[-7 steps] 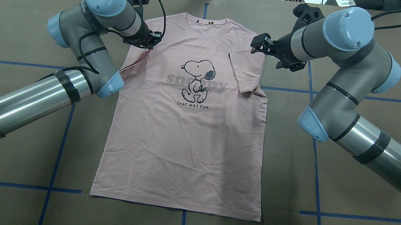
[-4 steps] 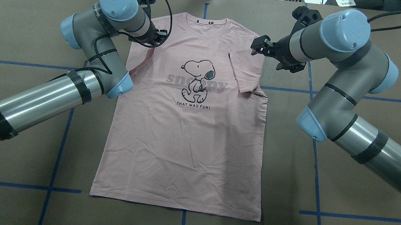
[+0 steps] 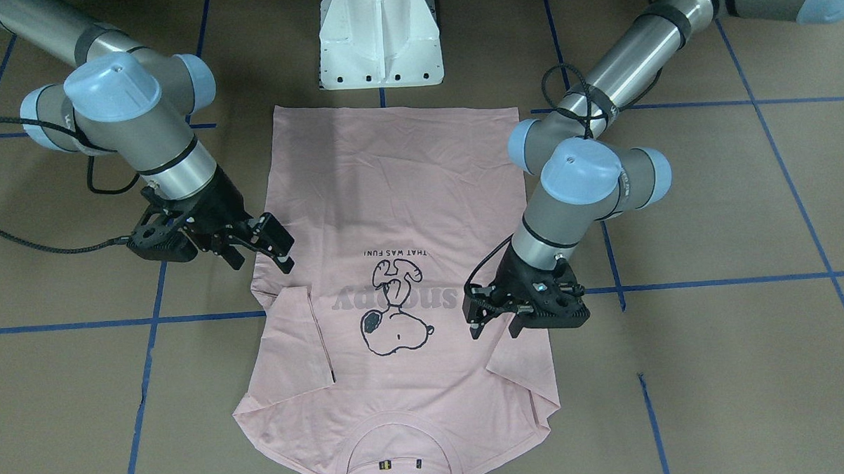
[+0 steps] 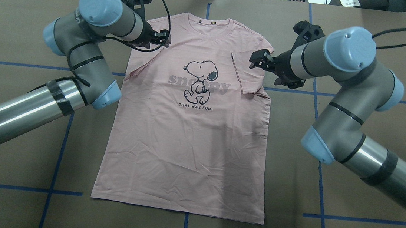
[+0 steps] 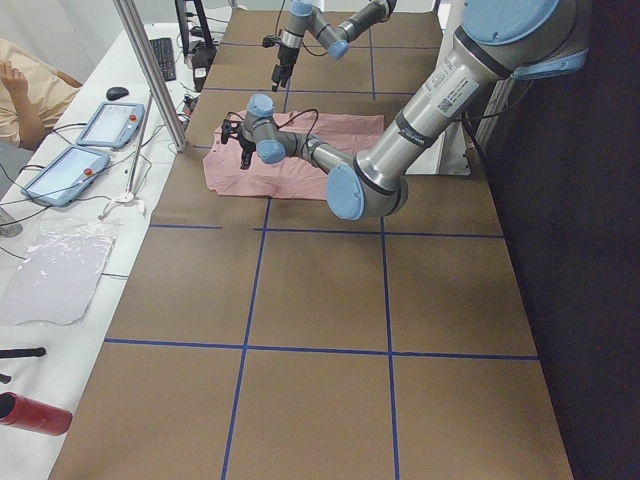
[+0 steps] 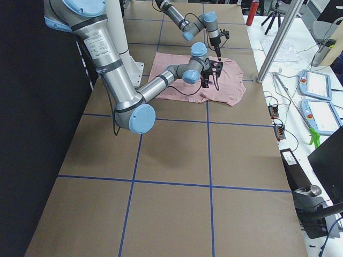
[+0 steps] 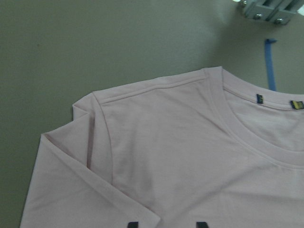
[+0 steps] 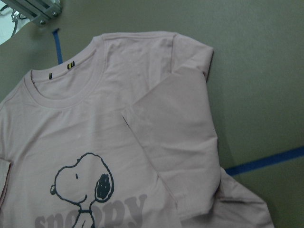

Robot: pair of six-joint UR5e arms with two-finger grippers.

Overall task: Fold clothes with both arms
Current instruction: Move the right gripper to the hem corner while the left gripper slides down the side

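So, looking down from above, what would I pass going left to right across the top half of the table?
left arm → left gripper → T-shirt → right gripper → right arm

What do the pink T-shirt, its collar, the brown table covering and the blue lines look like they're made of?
T-shirt: soft, matte knit jersey, probably cotton-like, judging by its fine wrinkles and limp folded sleeves; the fibre can't be told. Collar: a thicker stitched band of similar fabric. Table covering: flat matte brown sheet, perhaps paper. Blue lines: likely tape; one shows a cut end.
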